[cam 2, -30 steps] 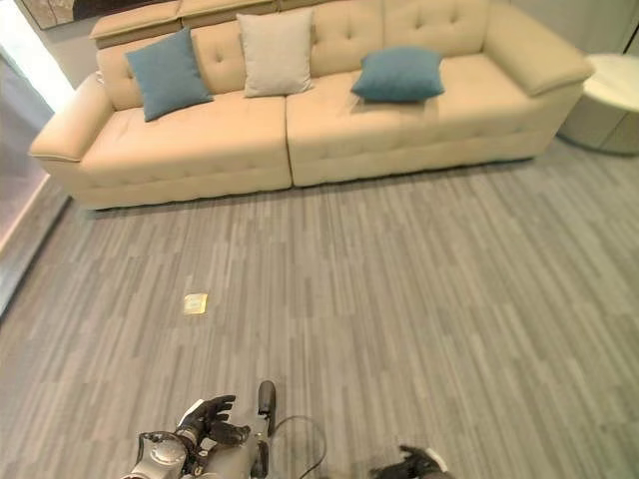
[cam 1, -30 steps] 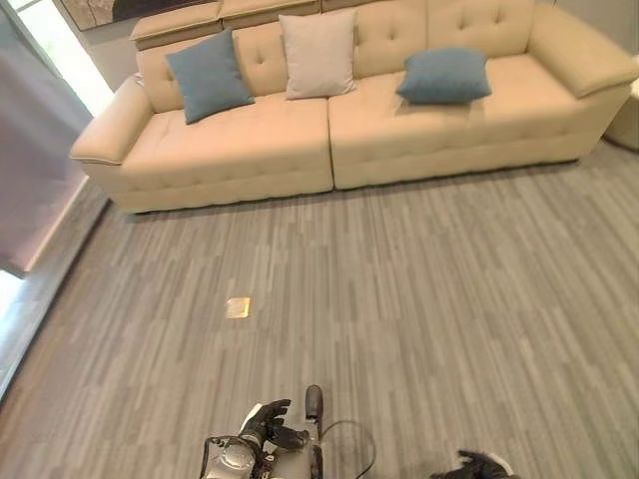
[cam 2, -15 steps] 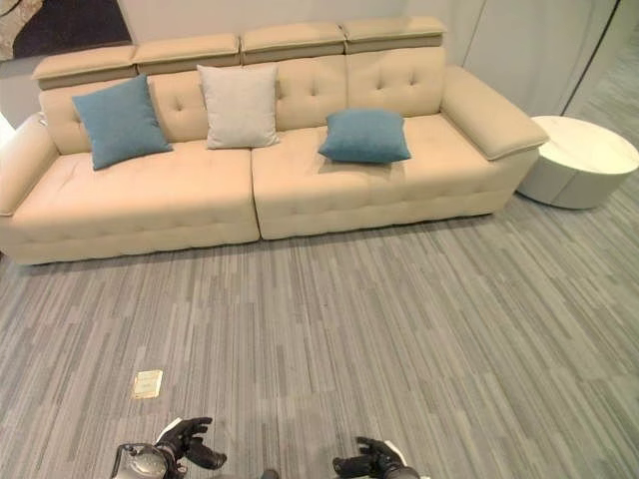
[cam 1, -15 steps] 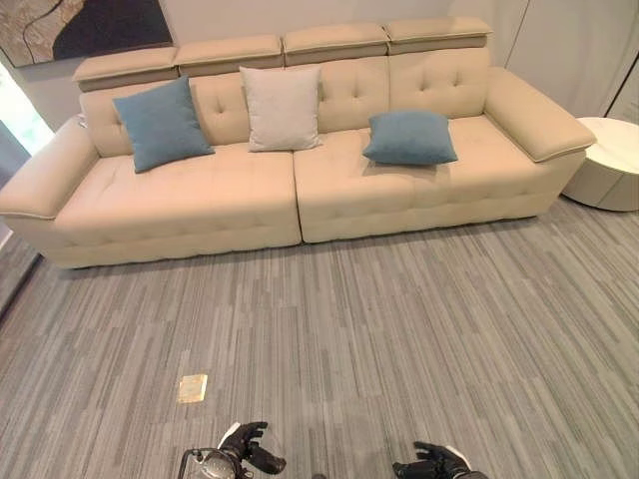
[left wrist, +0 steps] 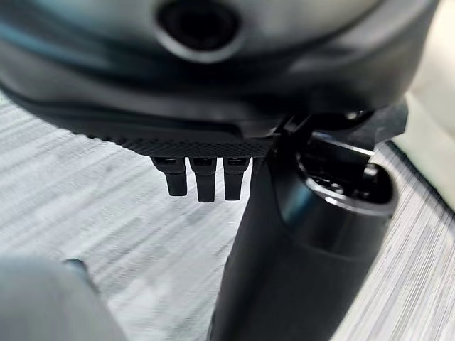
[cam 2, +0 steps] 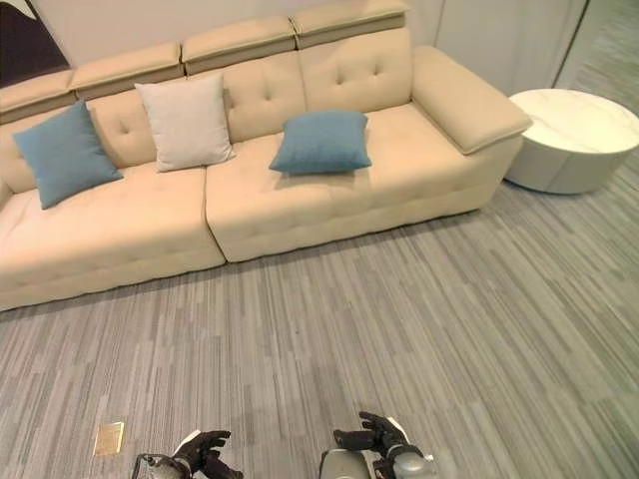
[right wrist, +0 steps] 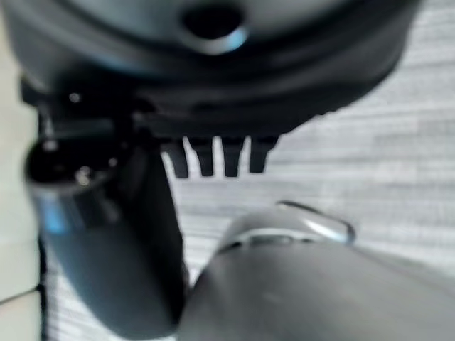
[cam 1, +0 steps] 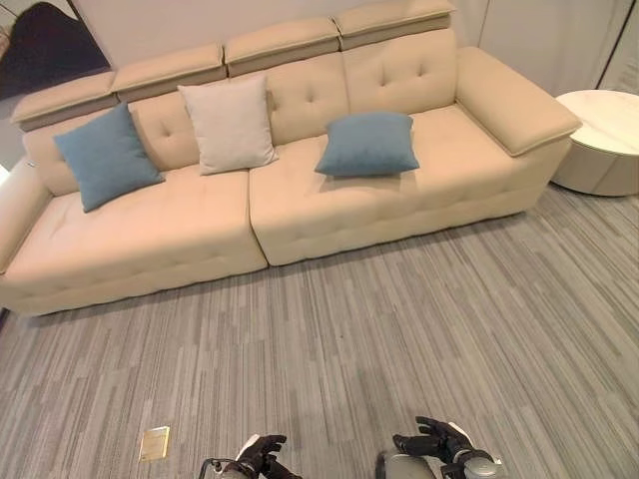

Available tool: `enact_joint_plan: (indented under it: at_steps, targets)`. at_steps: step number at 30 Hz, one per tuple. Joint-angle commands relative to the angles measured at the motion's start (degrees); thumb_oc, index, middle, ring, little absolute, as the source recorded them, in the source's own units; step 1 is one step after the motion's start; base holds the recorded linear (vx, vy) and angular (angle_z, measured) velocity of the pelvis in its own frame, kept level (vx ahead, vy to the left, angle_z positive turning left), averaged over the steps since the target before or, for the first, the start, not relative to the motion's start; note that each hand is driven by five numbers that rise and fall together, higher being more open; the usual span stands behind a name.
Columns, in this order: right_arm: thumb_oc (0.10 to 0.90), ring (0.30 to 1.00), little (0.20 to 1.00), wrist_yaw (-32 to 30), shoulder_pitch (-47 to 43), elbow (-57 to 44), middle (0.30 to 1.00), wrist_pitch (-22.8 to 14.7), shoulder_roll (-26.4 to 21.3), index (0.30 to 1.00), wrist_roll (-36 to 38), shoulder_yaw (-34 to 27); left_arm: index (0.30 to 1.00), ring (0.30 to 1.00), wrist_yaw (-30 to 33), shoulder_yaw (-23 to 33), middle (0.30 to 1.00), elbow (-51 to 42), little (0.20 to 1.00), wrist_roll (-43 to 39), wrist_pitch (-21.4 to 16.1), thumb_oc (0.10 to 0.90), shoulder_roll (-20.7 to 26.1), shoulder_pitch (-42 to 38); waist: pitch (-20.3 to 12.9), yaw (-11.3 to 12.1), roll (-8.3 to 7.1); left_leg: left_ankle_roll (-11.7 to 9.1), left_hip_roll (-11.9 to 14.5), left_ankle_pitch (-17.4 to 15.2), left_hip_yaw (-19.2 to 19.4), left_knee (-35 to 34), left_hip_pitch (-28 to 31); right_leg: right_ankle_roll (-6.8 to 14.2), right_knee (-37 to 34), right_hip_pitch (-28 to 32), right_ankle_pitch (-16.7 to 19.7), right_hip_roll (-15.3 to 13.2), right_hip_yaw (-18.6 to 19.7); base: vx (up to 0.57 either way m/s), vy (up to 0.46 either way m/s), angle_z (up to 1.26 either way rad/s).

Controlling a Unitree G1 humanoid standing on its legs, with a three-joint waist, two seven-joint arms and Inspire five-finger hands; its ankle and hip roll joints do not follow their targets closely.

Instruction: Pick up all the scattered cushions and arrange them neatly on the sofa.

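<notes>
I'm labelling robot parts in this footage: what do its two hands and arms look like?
Both hands are dark, almost black, with slim jointed fingers. The left hand has a white cover on its thumb and sits on a silver-grey wrist. The right hand joins a rounded silver-grey forearm with a metallic sheen. In the wrist views each hand shows a glossy dark bulk and a row of short blocky fingers.

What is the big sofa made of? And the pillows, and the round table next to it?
The sofa looks like smooth cream leather or fake leather: it has a soft sheen and buttoned tufts. The three cushions, two blue and one beige, look like matte woven cloth. The round table looks like pale polished stone, maybe marble, though I can't be sure.
</notes>
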Motion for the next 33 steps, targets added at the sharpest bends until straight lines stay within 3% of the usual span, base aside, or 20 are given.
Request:
enact_joint_plan:
  at_steps: [1,3,4,6,7,8,9,12,16,18,20,21,22,23,24,26,27,28,29,33]
  targets:
    - [0.8,0.9,0.9,-1.58,4.13,1.43,0.9,0.09,-1.11,0.9,0.92,2.48,0.9,0.9,0.88,-0.97,0.9,-2.02,0.9,-1.69,0.2,0.8,3.42,-0.55,3.68,2.08,-4.59,5.13,-2.13,-0.24,8.21,19.13,-8.26,5.69,-14.35,6.82,10.42,-0.93,8.34,0.24,-0.392,0.27]
    - [0.8,0.9,0.9,-1.86,3.87,1.48,0.9,0.06,-1.3,0.9,1.01,2.6,0.9,0.9,0.94,-0.95,0.9,-2.57,0.9,-2.29,0.12,0.8,3.54,-0.79,3.91,2.46,-4.7,5.44,-0.67,-0.62,10.13,20.79,-10.7,5.24,-14.09,8.11,9.43,-0.48,7.44,0.31,-0.304,0.11]
    - [0.8,0.9,0.9,-2.03,3.64,1.17,0.9,-0.24,-1.44,0.9,2.12,2.31,0.9,0.9,0.94,-0.5,0.9,-2.7,0.9,-3.68,-0.1,0.8,3.49,-0.81,3.66,3.57,-4.45,5.62,0.09,-2.81,13.86,16.62,-13.47,4.8,-14.54,11.26,7.32,0.71,6.05,0.42,-0.155,0.06]
    - [0.8,0.9,0.9,-1.78,3.09,0.89,0.9,-0.48,-1.51,0.9,2.83,1.96,0.9,0.9,1.03,-0.12,0.9,-2.27,0.9,-4.5,-0.22,0.8,3.67,-0.49,2.78,4.71,-4.46,5.97,-1.85,-3.87,16.41,7.55,-16.34,5.38,-15.9,13.42,6.32,1.46,5.62,0.41,-0.116,0.2]
    - [0.8,0.9,0.9,-1.78,3.11,0.9,0.9,-0.49,-1.51,0.9,2.83,1.96,0.9,0.9,1.03,-0.14,0.9,-2.27,0.9,-4.51,-0.23,0.8,3.66,-0.47,2.91,4.77,-4.48,6.01,-1.88,-4.06,16.5,7.55,-16.06,5.43,-15.85,13.63,6.16,1.4,5.68,0.44,-0.012,0.15]
    - [0.8,0.9,0.9,-2.04,2.35,1.03,0.9,-0.79,-1.52,0.9,2.69,2.26,0.9,0.9,1.23,0.4,0.9,-1.51,0.9,-5.11,-0.43,0.8,3.82,0.1,2.46,6.63,-3.46,5.64,-1.16,-3.32,18.7,-7.71,-18.25,6.58,-17.22,16.3,4.2,2.61,4.85,0.46,0.041,-0.04]
    - [0.8,0.9,0.9,-2.14,2.07,0.79,0.9,-0.88,-1.47,0.9,2.62,2.65,0.9,0.9,1.28,0.47,0.9,-1.41,0.9,-5.11,-0.45,0.8,4.05,0.2,2.43,7.62,-2.69,4.91,-0.56,-0.58,18.54,-15.23,-18.1,6.9,-17.51,17.64,3.44,3.34,4.95,0.61,0.056,-0.19]
    - [0.8,0.9,0.9,-2.44,1.8,0.97,0.9,-1.08,-1.12,0.9,1.71,2.99,0.9,0.9,0.95,1.39,0.9,0.19,0.9,-5.13,-0.33,0.8,4.46,0.85,2.88,9.84,-2.53,3.69,-0.49,2.5,17.4,-27.67,-18.83,7.43,-17.78,22.47,0.91,4.07,6.05,0.4,0.063,-0.27]
    - [0.8,0.9,0.9,-2.21,1.96,1.53,0.9,-0.85,-0.61,0.9,1.03,2.69,0.9,0.9,0.26,3.07,0.9,2.55,0.9,-4.89,0.23,0.8,4.47,2.15,2.19,10.82,-2.67,3.8,-0.31,3.36,17.18,-29.14,-18.35,8.04,-17.66,25.15,-0.91,3.9,7.66,0.37,0.112,-0.38]
    - [0.8,0.9,0.9,-2.0,2.99,2.11,0.9,-0.78,0.03,0.9,0.7,2.16,0.9,0.9,-0.06,3.53,0.9,3.13,0.9,-4.29,0.39,0.8,4.52,2.83,0.96,10.71,-2.79,4.0,-0.64,5.6,17.58,-26.6,-18.39,8.79,-17.83,26.26,-0.93,3.28,7.67,0.36,0.191,-0.39]
    - [0.8,0.9,0.9,-1.56,3.77,2.86,0.9,-0.56,0.61,0.9,0.83,1.42,0.9,0.9,-0.48,3.82,0.9,3.07,0.9,-4.31,0.43,0.8,4.66,2.9,-0.4,11.0,-3.74,4.79,-1.97,4.86,17.67,-23.58,-19.19,10.23,-16.17,26.08,-0.1,1.49,7.91,0.35,0.215,-0.11]
    - [0.8,0.9,0.9,-1.36,4.19,3.25,0.9,-0.47,0.96,0.9,1.3,0.96,0.9,0.9,-0.66,3.75,0.9,2.91,0.9,-4.41,0.35,0.8,4.77,2.74,-0.89,11.01,-4.34,5.37,-2.9,3.83,17.7,-22.19,-19.42,11.11,-14.2,25.52,1.54,0.41,7.98,0.32,0.292,0.33]
    - [0.8,0.9,0.9,-0.91,4.94,4.04,0.9,-0.29,1.36,0.9,2.53,-0.49,0.9,0.9,-0.7,2.98,0.9,2.14,0.9,-4.07,0.25,0.8,4.8,2.11,-1.42,10.39,-5.54,7.42,-5.4,0.67,18.6,-19.86,-18.42,14.15,-6.42,23.41,9.35,-2.35,8.44,0.41,0.4,0.58]
    - [0.8,0.9,0.9,-0.76,5.21,4.26,0.9,-0.24,1.43,0.9,2.81,-0.99,0.9,0.9,-0.65,2.53,0.9,1.55,0.9,-3.91,0.1,0.8,4.89,1.64,-1.23,9.82,-5.57,8.5,-6.42,-0.93,18.94,-19.25,-17.26,15.22,-0.48,21.21,14.73,-3.65,8.82,0.3,0.324,0.68]
    - [0.8,0.9,0.9,-0.76,5.21,4.26,0.9,-0.24,1.41,0.9,2.81,-1.0,0.9,0.9,-0.65,2.53,0.9,1.55,0.9,-3.91,0.1,0.8,4.87,1.64,-1.33,9.89,-5.43,8.48,-6.26,-0.86,18.94,-19.3,-17.37,15.19,-0.58,21.08,14.88,-3.5,8.89,0.17,0.213,0.59]
    - [0.8,0.9,0.9,-0.63,5.16,4.0,0.9,-0.06,1.64,0.9,3.4,-1.31,0.9,0.9,-0.63,1.88,0.9,-0.12,0.9,-4.1,0.11,0.8,5.33,0.53,-0.5,8.68,-4.18,10.32,-7.21,-3.13,18.89,-19.12,-14.56,15.2,10.12,17.15,21.24,-4.33,8.73,0.27,0.272,0.38]
    - [0.8,0.9,0.9,-0.63,5.52,3.23,0.9,-0.27,1.82,0.9,3.76,-1.78,0.9,0.9,-0.7,1.66,0.9,-0.76,0.9,-4.27,0.17,0.8,5.89,-0.22,0.23,7.44,-2.52,11.24,-7.28,-4.98,18.45,-19.16,-11.47,14.51,16.77,13.68,21.37,-5.0,6.97,0.27,0.24,0.35]
    - [0.8,0.9,0.9,-0.63,5.52,3.21,0.9,-0.27,1.82,0.9,3.76,-1.77,0.9,0.9,-0.7,1.68,0.9,-0.77,0.9,-4.27,0.18,0.8,5.9,-0.23,0.33,7.42,-2.7,11.26,-7.47,-5.05,18.5,-19.06,-11.45,14.54,17.15,13.61,21.11,-5.22,7.02,0.43,0.246,0.45]
    - [0.8,0.9,0.9,-0.75,6.0,2.67,0.9,-0.37,2.03,0.9,3.67,-1.61,0.9,0.9,-0.45,1.34,0.9,-0.97,0.9,-3.79,0.21,0.8,6.3,-0.72,1.41,5.37,-1.88,11.39,-8.54,-7.02,17.05,-19.66,-6.98,12.95,18.86,8.41,17.14,-5.6,5.85,0.35,0.117,0.4]
    - [0.8,0.9,0.9,-0.65,6.35,1.1,0.9,-0.66,2.19,0.9,4.24,-1.33,0.9,0.9,0.1,1.0,0.9,-1.47,0.9,-3.61,-0.01,0.8,6.73,-1.58,2.8,2.6,-1.91,10.69,-9.65,-8.9,14.51,-19.95,-2.97,11.44,9.81,3.77,13.12,-4.91,4.92,0.31,0.009,0.6]
